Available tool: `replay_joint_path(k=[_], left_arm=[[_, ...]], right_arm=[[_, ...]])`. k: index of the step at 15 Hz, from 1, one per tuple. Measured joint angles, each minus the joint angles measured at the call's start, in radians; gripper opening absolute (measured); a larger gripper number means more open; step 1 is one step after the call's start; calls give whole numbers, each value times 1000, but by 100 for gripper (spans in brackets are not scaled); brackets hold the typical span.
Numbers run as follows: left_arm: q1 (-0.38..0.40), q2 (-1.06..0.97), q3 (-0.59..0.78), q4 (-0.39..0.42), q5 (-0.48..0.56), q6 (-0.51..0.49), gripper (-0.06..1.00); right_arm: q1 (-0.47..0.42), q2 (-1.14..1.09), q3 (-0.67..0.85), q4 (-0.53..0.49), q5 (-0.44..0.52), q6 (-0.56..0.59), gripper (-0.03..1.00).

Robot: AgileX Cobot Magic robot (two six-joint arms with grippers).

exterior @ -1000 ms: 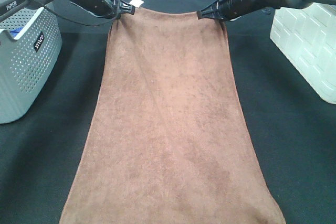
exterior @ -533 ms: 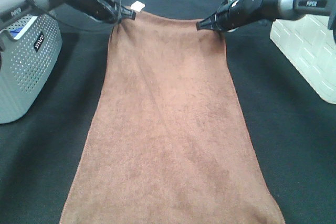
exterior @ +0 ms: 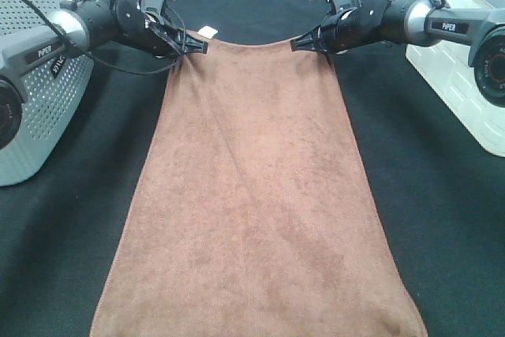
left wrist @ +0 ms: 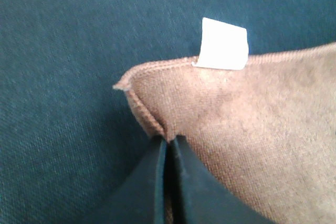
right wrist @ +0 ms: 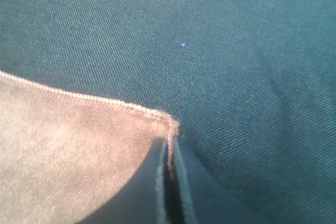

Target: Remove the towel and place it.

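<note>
The brown towel (exterior: pixel 252 195) lies stretched down the middle of the dark table, its far edge held up at both corners. Its small white tag (exterior: pixel 207 31) sticks out at the far left corner and shows clearly in the left wrist view (left wrist: pixel 224 44). My left gripper (exterior: pixel 199 44) is shut on the towel's far left corner (left wrist: pixel 152 103). My right gripper (exterior: pixel 300 43) is shut on the far right corner (right wrist: pixel 157 124). In both wrist views the fingertips pinch the stitched edge. The towel's near end runs off the bottom of the exterior view.
A grey perforated basket (exterior: pixel 31 92) stands at the left edge of the table. A white ribbed bin (exterior: pixel 465 76) stands at the right edge. Dark cloth-covered table (exterior: pixel 442 234) shows on both sides of the towel.
Both grippers have come down and slightly toward the camera with the towel's far corners. The towel's far edge has dropped closer to the table.
</note>
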Motion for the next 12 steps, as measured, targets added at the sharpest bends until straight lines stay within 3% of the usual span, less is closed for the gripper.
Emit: replay_joint_path(k=[2,4,6,8,10,12], left_arm=[[0,5,0,-10,-28,0,1],[0,15,0,-18,-32,0,5],[0,22,0,-18,-36,0,21],[0,27,0,-18,-52,0,46],[0,29,0,-18,-54,-2,66],[0,26,0,-18,-54,-4,70]], right_arm=[[0,15,-3,1,-1,0,2],[-6,25,-3,3,-6,0,16],[-24,27,-3,4,-12,0,36],[-46,27,-3,11,-36,0,52],[-59,27,-3,14,-41,0,57],[-59,25,-3,14,-29,0,57]])
